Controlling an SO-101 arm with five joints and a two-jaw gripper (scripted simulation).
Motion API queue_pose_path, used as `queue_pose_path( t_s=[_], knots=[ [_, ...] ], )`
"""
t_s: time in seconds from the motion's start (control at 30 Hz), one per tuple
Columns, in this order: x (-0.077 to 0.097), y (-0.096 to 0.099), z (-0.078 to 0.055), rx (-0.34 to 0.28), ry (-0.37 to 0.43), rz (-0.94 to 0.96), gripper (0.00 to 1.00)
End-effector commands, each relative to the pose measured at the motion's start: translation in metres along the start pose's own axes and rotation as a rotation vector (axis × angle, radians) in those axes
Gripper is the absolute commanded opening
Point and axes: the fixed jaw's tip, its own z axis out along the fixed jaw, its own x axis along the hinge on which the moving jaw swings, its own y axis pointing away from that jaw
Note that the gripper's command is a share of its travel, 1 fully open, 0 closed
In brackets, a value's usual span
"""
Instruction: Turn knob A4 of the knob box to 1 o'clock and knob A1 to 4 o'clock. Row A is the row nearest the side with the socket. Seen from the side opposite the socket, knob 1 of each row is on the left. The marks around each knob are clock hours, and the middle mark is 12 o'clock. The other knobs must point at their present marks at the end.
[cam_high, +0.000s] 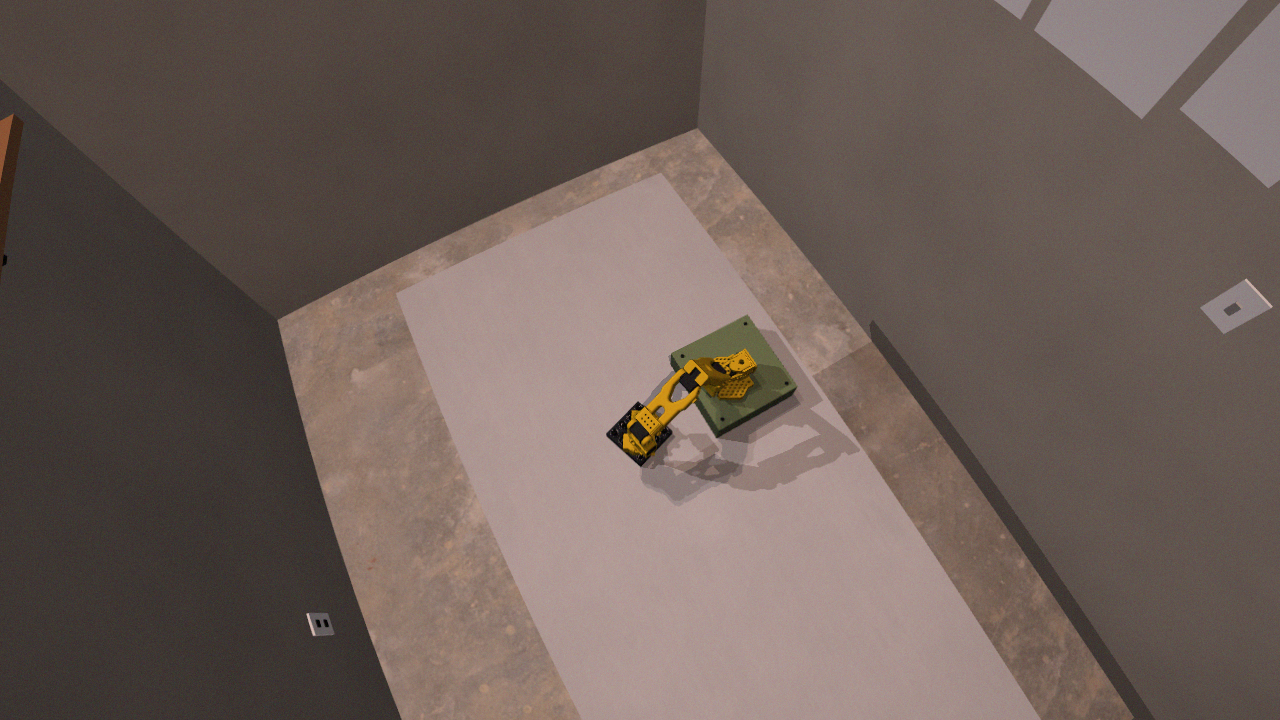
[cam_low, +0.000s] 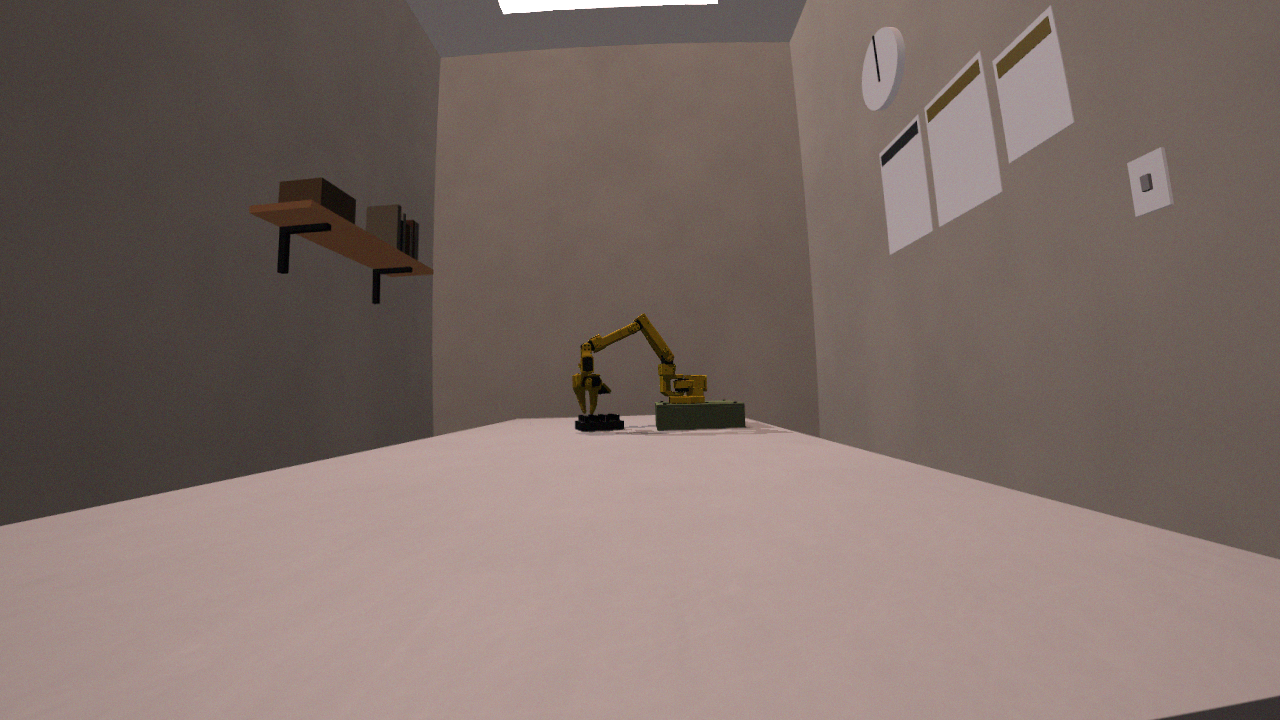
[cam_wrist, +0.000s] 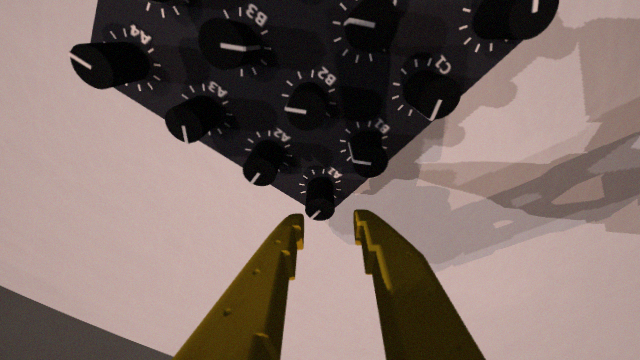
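— Where is your gripper (cam_wrist: 327, 227) sitting, and what are the jaws doing?

— It is hanging just above the near corner of the knob box (cam_wrist: 125, 20), with knob A1 (cam_wrist: 320, 197) right ahead of the tips. The jaws are standing slightly apart with bare table (cam_wrist: 100, 200) showing between them; they are pinching nothing.

— And where are you seeing the box itself?

— You are looking at it near the middle of the table, just beside the corner of the green base plate (cam_high: 776, 368). Knob A4 (cam_wrist: 107, 64) is sitting at the box's left corner in the wrist view, untouched.
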Motion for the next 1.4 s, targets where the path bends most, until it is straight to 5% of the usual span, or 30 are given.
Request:
queue_pose_path(
  t_s=[0.0,1.37],
  knots=[
    [0.002,-0.0003,-0.0022,-0.002,0.003,-0.006,0.1],
    [0.0045,0.0027,-0.0057,-0.002,0.003,-0.006,0.1]
  ],
)
